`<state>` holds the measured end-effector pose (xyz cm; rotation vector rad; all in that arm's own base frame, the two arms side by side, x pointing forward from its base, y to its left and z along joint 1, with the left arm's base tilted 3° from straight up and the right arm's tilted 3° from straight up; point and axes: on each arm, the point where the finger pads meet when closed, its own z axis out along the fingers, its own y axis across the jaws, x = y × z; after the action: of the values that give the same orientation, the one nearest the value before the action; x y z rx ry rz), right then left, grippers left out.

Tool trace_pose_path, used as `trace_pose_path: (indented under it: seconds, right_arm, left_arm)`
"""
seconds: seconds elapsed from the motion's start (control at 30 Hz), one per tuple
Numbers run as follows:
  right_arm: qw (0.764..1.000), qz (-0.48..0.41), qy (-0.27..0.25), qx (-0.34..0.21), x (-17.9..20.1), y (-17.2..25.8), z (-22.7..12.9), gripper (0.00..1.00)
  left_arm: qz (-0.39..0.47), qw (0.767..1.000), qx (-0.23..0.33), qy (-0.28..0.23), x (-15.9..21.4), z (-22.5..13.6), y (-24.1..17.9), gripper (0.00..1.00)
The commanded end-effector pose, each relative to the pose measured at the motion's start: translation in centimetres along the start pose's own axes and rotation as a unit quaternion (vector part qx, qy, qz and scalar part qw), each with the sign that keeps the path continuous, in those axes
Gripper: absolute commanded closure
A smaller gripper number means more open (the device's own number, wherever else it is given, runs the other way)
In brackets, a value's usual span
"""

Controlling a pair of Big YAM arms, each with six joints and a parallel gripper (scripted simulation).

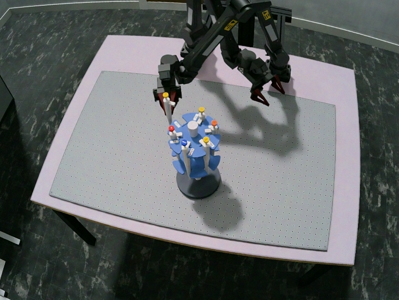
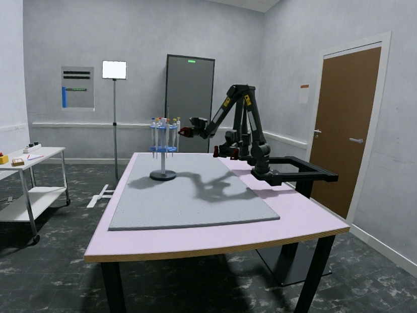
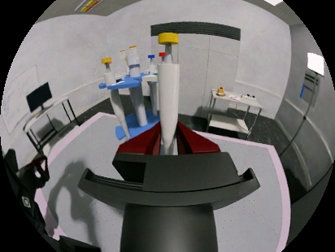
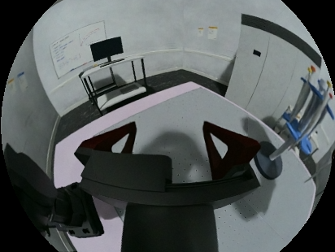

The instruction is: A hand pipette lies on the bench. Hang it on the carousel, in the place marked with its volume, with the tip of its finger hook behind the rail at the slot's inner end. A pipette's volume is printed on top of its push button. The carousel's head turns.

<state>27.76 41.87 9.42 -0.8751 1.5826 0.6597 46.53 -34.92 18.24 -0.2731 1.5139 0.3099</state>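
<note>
The pipette with a yellow button (image 1: 167,111) (image 2: 178,129) (image 3: 168,91) is upright. My left gripper (image 1: 168,108) (image 3: 168,125) is shut on its body, beside the carousel. Its finger hook (image 1: 172,103) points toward the carousel (image 1: 197,152) (image 2: 162,165) (image 3: 122,84) (image 4: 268,162). Several pipettes with yellow, orange, blue and red buttons hang there. An unoccupied place with a white label (image 1: 177,124) faces the held pipette, between a red-button pipette (image 1: 171,132) and a yellow-button one (image 1: 201,113). The volume prints on the held button and this label are unreadable. My right gripper (image 1: 276,99) (image 4: 169,124) is open and empty.
The grey perforated board (image 1: 113,155) (image 2: 188,215) lies on the pink table (image 1: 345,161). The carousel's dark round base (image 1: 198,190) stands on the board. The right arm is at the robot's side of the board, away from the carousel.
</note>
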Motion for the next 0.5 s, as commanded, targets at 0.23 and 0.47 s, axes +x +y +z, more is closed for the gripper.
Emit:
trace_pose_path:
  seconds: [0.23,0.47]
  right_arm:
    - [1.0,-0.007,-0.015,-0.01,-1.6,0.9,0.1,0.0]
    - [1.0,-0.007,-0.015,-0.01,-1.6,0.9,0.1,0.0]
  left_arm:
    - [-0.019,1.0,-0.005,-0.014,-2.5,2.8,1.8,0.85]
    - [-0.019,1.0,-0.004,-0.017,-3.1,3.0,1.5,0.85]
